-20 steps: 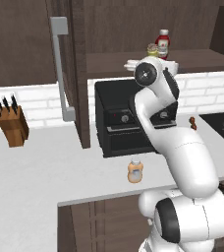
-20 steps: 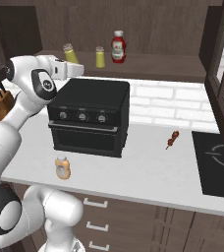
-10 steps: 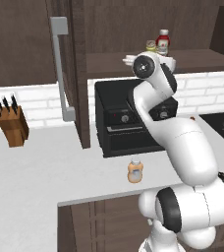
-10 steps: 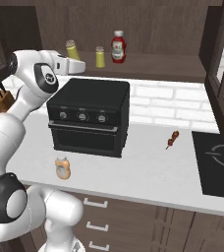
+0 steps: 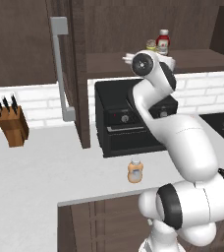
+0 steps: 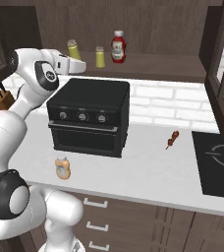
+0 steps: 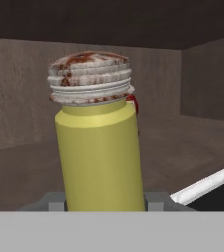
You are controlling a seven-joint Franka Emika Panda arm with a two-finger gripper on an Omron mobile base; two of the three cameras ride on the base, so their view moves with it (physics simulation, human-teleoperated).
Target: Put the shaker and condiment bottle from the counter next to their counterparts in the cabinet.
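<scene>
The shaker (image 7: 98,147) was seen pinched around its yellow body by the gripper (image 6: 74,63), upright and raised to the level of the cabinet (image 6: 158,66) shelf, just left of its twin shaker (image 6: 100,57) and the red bottle (image 6: 118,47). It was judged to be light, stiff and rather smooth, so a hold low on the body, below the ridged cap, was thought to be the safest. The orange bottle (image 6: 62,168) was left standing on the counter (image 6: 148,167) before the black oven (image 6: 89,118), and it would probably be best taken at its squat middle.
</scene>
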